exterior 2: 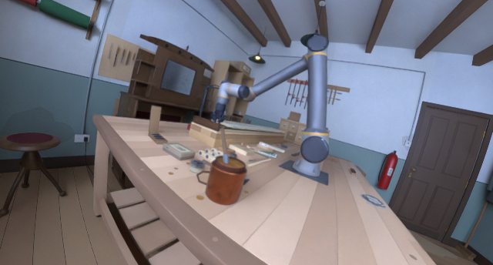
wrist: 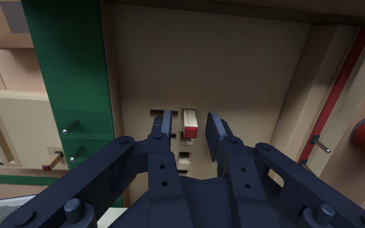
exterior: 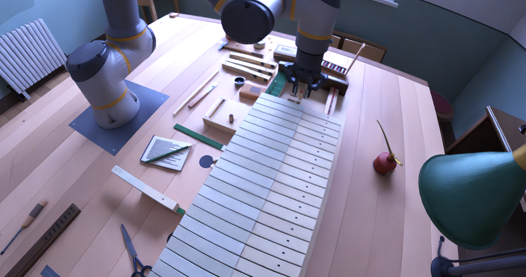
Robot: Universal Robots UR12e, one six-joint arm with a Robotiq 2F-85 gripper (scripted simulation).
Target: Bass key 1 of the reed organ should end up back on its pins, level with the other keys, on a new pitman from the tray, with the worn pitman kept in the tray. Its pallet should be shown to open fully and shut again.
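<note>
A pale pitman [wrist: 190, 123] with a red top stands upright in a square hole of the organ's open bass-end bed [exterior: 299, 95], beyond the last of the keys [exterior: 257, 172]. My gripper [wrist: 188, 127] hangs straight over it, open and holding nothing, with the pitman standing between the fingers. The removed key [exterior: 147, 189] lies on the bench left of the keyboard. The wooden tray [exterior: 222, 115] holds a short peg [exterior: 231, 118]; in the wrist camera a red-tipped pitman [wrist: 52, 161] shows at the tray [wrist: 13, 127].
The green felt strip [wrist: 70, 85] with two metal pins [wrist: 70, 127] runs left of the bed. A red oil can [exterior: 384, 161] stands right of the keyboard, a booklet with a pencil [exterior: 167, 152] left of it, and scissors [exterior: 132, 253] near the front.
</note>
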